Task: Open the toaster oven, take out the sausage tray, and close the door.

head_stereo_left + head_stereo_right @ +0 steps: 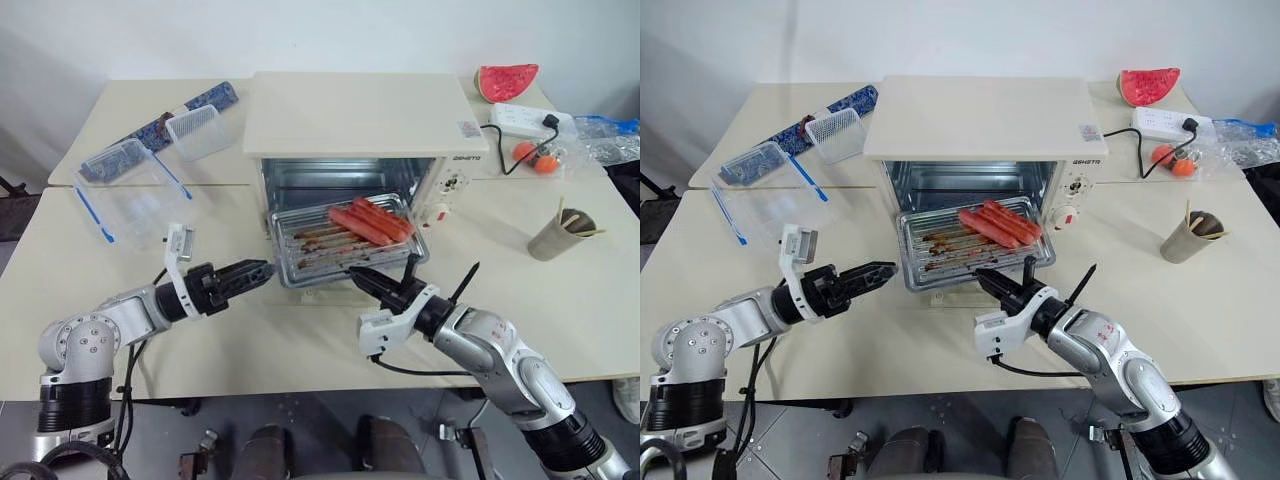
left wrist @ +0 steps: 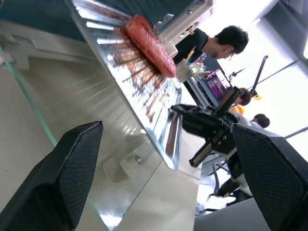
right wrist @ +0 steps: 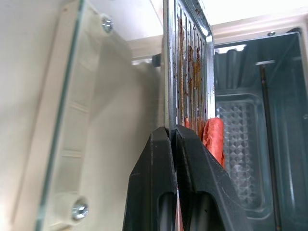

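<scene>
Right gripper (image 1: pixel 362 277) is pinching the front rim of the sausage tray (image 1: pixel 310 250), fingers squeezed tight together on that thin metal edge. You can see it clearly in the right wrist view, where the rim is sitting right between the two black pads. So the tray is hanging half out of the toaster oven (image 1: pixel 355 130), straight ahead of the gripper, with its back end reaching into the opening and its front sticking out over the dropped-down door (image 3: pixel 67 120). Three or so red sausages (image 1: pixel 370 220) are lying toward the far right corner from the gripper, so the load is sitting off to that side.

Left gripper (image 1: pixel 258 270) is hovering just off the tray's left front corner, jaws spread wide, holding nothing.

I'd say the pull-out step is what's going on here: oven is already open, tray isn't free yet. Next move probably needs the left one closing on its corner so the tray is carried level from both sides, then drawn back until it's clear of the door. One-point pinch on a greasy rim looks dicey, the sausages could roll. Door closing comes after.
</scene>
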`<state>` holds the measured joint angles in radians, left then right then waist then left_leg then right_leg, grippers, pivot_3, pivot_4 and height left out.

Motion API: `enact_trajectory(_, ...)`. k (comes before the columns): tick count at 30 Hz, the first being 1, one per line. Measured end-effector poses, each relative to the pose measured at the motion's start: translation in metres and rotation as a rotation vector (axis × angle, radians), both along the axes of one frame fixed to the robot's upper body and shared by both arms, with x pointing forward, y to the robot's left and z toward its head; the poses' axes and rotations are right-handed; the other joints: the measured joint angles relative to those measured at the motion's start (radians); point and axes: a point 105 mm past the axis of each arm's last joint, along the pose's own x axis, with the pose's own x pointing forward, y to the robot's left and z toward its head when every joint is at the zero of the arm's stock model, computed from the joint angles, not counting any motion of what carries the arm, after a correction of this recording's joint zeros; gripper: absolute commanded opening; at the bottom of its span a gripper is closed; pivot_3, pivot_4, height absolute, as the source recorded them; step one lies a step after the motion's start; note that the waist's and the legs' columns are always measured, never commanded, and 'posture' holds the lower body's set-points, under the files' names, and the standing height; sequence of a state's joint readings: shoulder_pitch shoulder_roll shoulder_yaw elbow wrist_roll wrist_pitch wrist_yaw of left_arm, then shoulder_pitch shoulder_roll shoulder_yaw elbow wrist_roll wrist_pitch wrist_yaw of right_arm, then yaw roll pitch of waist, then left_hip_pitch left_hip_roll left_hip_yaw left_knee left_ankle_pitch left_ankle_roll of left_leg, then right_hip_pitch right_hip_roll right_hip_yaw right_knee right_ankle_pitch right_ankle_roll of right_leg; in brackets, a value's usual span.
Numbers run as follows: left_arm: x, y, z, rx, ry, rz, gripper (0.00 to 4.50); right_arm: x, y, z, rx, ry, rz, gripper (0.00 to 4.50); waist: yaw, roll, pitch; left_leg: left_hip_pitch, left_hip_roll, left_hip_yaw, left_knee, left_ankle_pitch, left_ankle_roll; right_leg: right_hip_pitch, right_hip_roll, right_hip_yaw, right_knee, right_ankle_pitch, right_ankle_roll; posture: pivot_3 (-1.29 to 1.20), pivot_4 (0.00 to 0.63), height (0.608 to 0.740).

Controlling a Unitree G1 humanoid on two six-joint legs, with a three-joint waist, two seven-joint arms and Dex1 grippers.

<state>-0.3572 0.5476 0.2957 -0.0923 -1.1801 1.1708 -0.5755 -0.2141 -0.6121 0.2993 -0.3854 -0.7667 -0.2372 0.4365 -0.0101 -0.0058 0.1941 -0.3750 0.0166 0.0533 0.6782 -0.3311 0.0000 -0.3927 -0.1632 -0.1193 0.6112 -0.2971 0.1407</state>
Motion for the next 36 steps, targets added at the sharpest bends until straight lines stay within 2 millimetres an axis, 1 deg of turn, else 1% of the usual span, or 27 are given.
enact_trajectory(2,0.002,-0.006,-0.001,-0.025,0.060,-0.016,4.50,-0.002,0.000,-0.001,-0.013,0.006,0.016,0.01,0.006,0.000,0.000,0.000,0.000,0.000,0.001,0.000,0.000,0.000,0.000,0.000,0.000,0.000,0.000,0.00,0.150,0.740)
enact_trajectory(5,0.005,-0.007,-0.007,-0.037,0.141,-0.005,4.50,-0.007,0.002,-0.001,-0.019,0.015,0.050,0.01,0.007,0.000,0.000,0.000,0.000,-0.001,0.001,0.000,0.000,0.000,0.000,0.001,0.000,0.000,0.000,0.00,0.150,0.740)
enact_trajectory(8,0.007,-0.014,-0.007,-0.085,0.187,0.000,4.50,-0.009,0.001,0.001,-0.026,0.014,0.070,0.01,0.009,0.000,0.000,0.000,0.000,-0.001,0.002,0.000,0.000,0.001,0.000,0.001,0.000,0.000,0.000,0.00,0.150,0.740)
enact_trajectory(11,0.008,-0.017,-0.008,-0.108,0.222,0.011,3.95,-0.010,0.000,0.004,-0.024,0.007,0.083,0.00,0.009,0.000,0.000,0.000,0.000,-0.001,0.002,0.000,0.000,0.001,0.000,0.001,0.000,0.000,0.000,0.00,0.150,0.740)
enact_trajectory(16,0.005,-0.023,-0.008,-0.127,0.267,0.002,2.40,-0.012,0.000,0.004,-0.034,0.013,0.102,0.00,0.009,0.000,0.000,0.000,0.000,-0.001,0.002,0.000,0.000,0.001,0.000,0.001,0.001,0.000,0.000,0.00,0.150,0.740)
enact_trajectory(19,0.002,-0.026,-0.009,-0.141,0.297,-0.005,1.57,-0.013,0.001,0.005,-0.036,0.010,0.114,0.00,0.009,0.000,0.000,0.000,0.000,-0.001,0.002,0.000,0.000,0.001,0.000,0.001,0.001,0.000,0.000,0.00,0.150,0.740)
enact_trajectory(20,0.002,-0.026,-0.011,-0.145,0.309,0.001,1.22,-0.014,0.002,0.006,-0.035,0.012,0.120,0.00,0.009,0.000,0.000,0.000,0.000,-0.001,0.002,0.000,0.000,0.001,0.000,0.001,0.001,0.000,0.000,0.00,0.150,0.740)
enact_trajectory(24,0.005,-0.027,-0.013,-0.154,0.346,0.036,0.02,-0.015,0.002,0.008,-0.027,0.028,0.140,0.00,0.011,0.000,0.000,0.000,-0.001,-0.001,0.003,0.000,0.000,0.002,0.000,0.002,0.000,0.000,0.000,0.00,0.150,0.740)
enact_trajectory(29,0.001,-0.029,-0.020,-0.196,0.420,0.045,0.02,-0.018,-0.001,0.007,-0.042,0.056,0.159,0.00,0.011,-0.001,0.000,0.001,0.000,-0.001,0.003,0.000,0.000,0.002,0.000,0.003,0.000,0.000,0.000,0.00,0.150,0.740)
enact_trajectory(32,-0.003,-0.029,-0.019,-0.200,0.429,0.049,0.02,-0.019,0.000,0.008,-0.022,0.093,0.177,0.00,0.010,-0.001,0.000,0.002,-0.001,-0.001,0.003,0.000,0.000,0.002,0.000,0.003,0.000,0.000,0.000,0.00,0.150,0.740)
enact_trajectory(36,-0.006,-0.026,-0.022,-0.239,0.446,0.079,0.00,-0.020,-0.002,0.013,0.044,0.156,0.192,1.05,0.011,-0.001,0.000,0.002,-0.001,0.000,0.003,0.000,0.000,0.003,0.000,0.003,0.000,0.000,0.000,0.00,0.150,0.740)
